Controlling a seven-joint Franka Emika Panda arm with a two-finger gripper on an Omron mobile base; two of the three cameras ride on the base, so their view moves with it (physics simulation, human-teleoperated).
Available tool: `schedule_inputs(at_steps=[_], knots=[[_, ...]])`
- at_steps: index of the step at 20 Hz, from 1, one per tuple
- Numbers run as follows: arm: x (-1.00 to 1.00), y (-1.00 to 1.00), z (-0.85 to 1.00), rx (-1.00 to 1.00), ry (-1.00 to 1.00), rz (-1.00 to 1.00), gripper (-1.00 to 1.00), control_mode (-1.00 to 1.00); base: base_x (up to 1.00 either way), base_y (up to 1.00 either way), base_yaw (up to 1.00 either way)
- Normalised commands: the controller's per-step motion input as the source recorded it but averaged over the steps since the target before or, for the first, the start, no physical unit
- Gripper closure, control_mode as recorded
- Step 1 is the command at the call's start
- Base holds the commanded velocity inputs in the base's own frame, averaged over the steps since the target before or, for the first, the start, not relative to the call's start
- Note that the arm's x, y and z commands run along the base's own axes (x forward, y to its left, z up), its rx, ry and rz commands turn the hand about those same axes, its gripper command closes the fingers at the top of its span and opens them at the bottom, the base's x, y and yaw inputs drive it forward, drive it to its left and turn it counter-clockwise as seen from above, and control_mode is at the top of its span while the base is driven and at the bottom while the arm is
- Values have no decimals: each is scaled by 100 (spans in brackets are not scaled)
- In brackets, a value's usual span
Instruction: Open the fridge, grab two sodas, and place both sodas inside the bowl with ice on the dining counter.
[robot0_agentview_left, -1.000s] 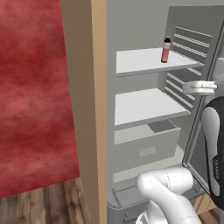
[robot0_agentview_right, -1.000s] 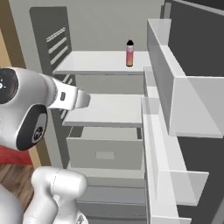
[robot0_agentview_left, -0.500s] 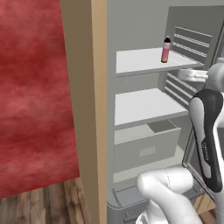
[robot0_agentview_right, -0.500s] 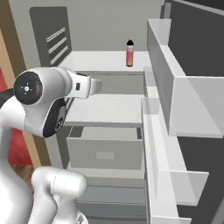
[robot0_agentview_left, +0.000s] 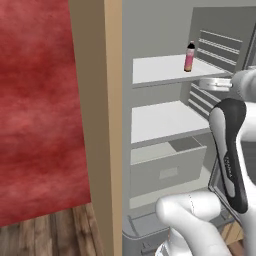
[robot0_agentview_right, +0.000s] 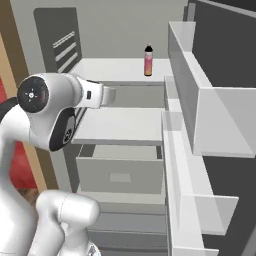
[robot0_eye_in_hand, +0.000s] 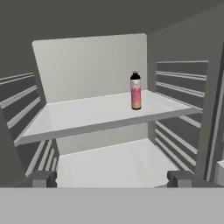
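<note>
Since the earlier frame the arm has swung its hand up and into the open fridge (robot0_agentview_left: 165, 125), where the gripper (robot0_eye_in_hand: 111, 178), jaws spread wide and holding nothing, now faces the shelves. Beyond it, the pink soda (robot0_eye_in_hand: 135, 91) stands upright and alone on the fridge's upper shelf (robot0_eye_in_hand: 87, 114), toward its right side. Judged light, rigid, smooth and easily toppled, the bottle is best taken across its mid-body below the dark cap.

The fridge (robot0_agentview_left: 165, 120) is running off the top and bottom edges in both base views. The gripper (robot0_eye_in_hand: 111, 178) is showing just its fingertips (robot0_eye_in_hand: 41, 178) in the hand view. The robot's arm is covering part of the drawer (robot0_agentview_right: 120, 172) and lower shelf (robot0_agentview_left: 167, 120).
</note>
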Motion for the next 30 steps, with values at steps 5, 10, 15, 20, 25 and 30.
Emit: schedule_inputs(at_steps=[5,10,15,20,25,30], knots=[[61,4,7,-2,12,-1,-100,-100,0,0,0],[55,-4,31,-1,5,0,-100,-100,0,0,0],[28,-24,13,0,-5,1,-100,-100,0,0,0],[36,-20,1,0,0,0,-100,-100,0,0,0],[46,-16,0,0,0,0,-100,-100,0,0,0],[47,-9,0,0,0,0,-100,-100,0,0,0]])
